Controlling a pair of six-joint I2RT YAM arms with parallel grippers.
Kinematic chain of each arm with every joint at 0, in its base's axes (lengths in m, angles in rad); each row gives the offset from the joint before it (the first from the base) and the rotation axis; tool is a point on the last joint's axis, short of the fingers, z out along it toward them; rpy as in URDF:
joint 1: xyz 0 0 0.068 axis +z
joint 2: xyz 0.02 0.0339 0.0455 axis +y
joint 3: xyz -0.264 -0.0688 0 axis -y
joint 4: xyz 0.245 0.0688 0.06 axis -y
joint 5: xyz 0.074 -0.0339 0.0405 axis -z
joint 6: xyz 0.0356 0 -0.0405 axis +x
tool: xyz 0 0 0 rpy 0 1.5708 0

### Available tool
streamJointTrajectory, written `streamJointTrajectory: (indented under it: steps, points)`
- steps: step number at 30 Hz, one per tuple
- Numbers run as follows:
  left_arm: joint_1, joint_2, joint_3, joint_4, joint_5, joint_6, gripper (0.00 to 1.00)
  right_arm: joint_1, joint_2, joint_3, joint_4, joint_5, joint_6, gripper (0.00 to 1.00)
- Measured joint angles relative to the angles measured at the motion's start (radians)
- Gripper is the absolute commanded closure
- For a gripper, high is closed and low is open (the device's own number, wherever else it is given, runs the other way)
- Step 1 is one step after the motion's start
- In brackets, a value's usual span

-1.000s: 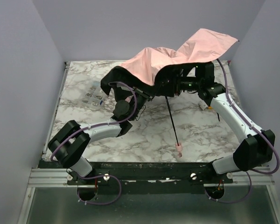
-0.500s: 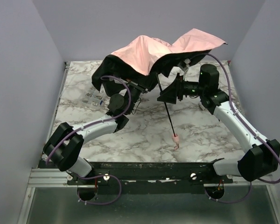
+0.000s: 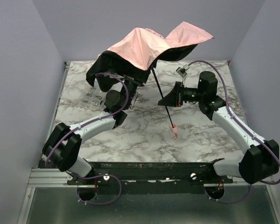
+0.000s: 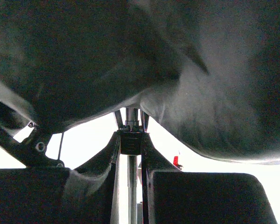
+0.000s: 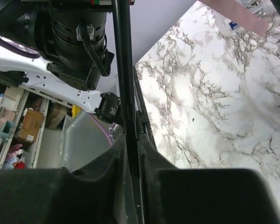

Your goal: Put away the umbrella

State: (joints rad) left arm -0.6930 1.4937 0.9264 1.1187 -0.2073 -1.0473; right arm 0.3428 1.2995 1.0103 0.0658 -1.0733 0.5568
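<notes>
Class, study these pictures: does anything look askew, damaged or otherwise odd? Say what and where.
Yes: the umbrella hangs half collapsed above the table, its pink fabric crumpled and lopsided, black underside showing. Its shaft slants, with the handle lowest. No damage is visible.

The umbrella (image 3: 144, 46) now sits further left and higher. Its pink canopy no longer drapes over the right gripper (image 3: 164, 100), which has come out from under it and now closes on the dark shaft (image 3: 159, 88) about midway. The pink handle (image 3: 173, 129) has drawn back from the table (image 3: 144, 140) edge nearest the arm bases. The left arm (image 3: 95, 124) has swung left.
</notes>
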Motion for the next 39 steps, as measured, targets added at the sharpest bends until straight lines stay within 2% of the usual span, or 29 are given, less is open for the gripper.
streamJointTrajectory:
  steps: [1,8,13,15,20,23,24,29,33,34,37,39]
  points:
    - [0.004,-0.002,0.000,0.001,0.001,0.004,1.00,0.000,0.000,0.000,0.004,-0.001,0.005,0.99]
    - [0.029,-0.004,0.000,0.005,0.087,-0.010,1.00,-0.013,0.009,0.030,-0.029,-0.008,-0.026,1.00]
    - [0.038,-0.005,-0.002,-0.003,0.209,-0.049,1.00,-0.029,0.072,0.149,-0.099,-0.025,-0.082,1.00]
    - [0.037,-0.005,-0.003,-0.003,0.216,-0.058,1.00,-0.032,0.099,0.196,-0.153,-0.043,-0.116,1.00]
    - [0.024,-0.020,-0.040,0.022,0.182,-0.061,1.00,-0.032,0.163,0.291,-0.246,-0.076,-0.185,1.00]
    - [-0.056,-0.011,-0.104,0.017,0.198,-0.071,1.00,-0.038,0.190,0.365,-0.238,-0.032,-0.184,1.00]
    - [-0.091,0.007,-0.119,0.054,0.155,-0.084,1.00,-0.046,0.191,0.373,-0.268,-0.039,-0.182,1.00]
    - [-0.124,0.092,-0.122,0.168,0.063,-0.138,1.00,-0.058,0.198,0.374,-0.300,-0.034,-0.164,1.00]
    - [-0.137,0.129,-0.121,0.207,0.033,-0.156,1.00,-0.068,0.198,0.356,-0.309,-0.029,-0.166,0.99]
    - [-0.138,0.129,-0.121,0.204,0.030,-0.155,0.93,-0.069,0.196,0.349,-0.307,-0.029,-0.167,1.00]
    - [-0.141,0.126,-0.134,0.201,0.031,-0.152,0.63,-0.069,0.182,0.321,-0.304,-0.020,-0.182,1.00]
    - [-0.145,0.111,-0.158,0.198,0.034,-0.148,0.49,-0.069,0.169,0.302,-0.303,-0.017,-0.193,1.00]
